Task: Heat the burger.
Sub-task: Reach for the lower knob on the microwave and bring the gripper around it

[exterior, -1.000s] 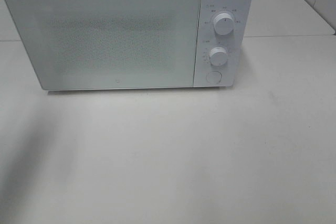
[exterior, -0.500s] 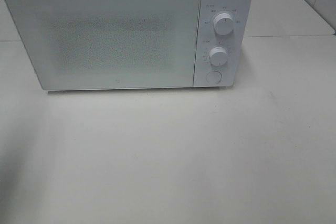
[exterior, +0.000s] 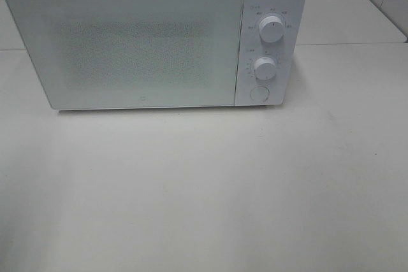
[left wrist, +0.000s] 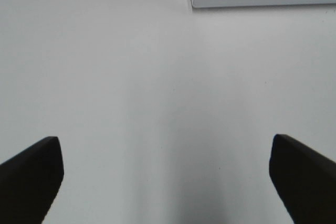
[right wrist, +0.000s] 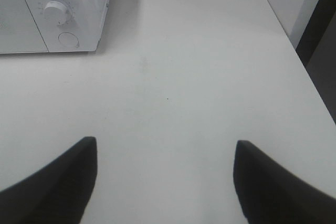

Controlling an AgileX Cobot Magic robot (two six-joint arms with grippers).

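Microwave (exterior: 137, 42) on worktop (exterior: 204, 189), door (exterior: 127, 46) shut and frosted. Burger is in no view; whether it sits inside, cannot tell. Left pincer (left wrist: 164, 141) spread wide and empty above bare worktop. Right pincer (right wrist: 165, 141) parted and empty, nearer the controls. Likely next: the right arm works the lower dial (exterior: 264, 67) or round button (exterior: 258, 93). Approach square and press lightly so the oven doesn't slide.
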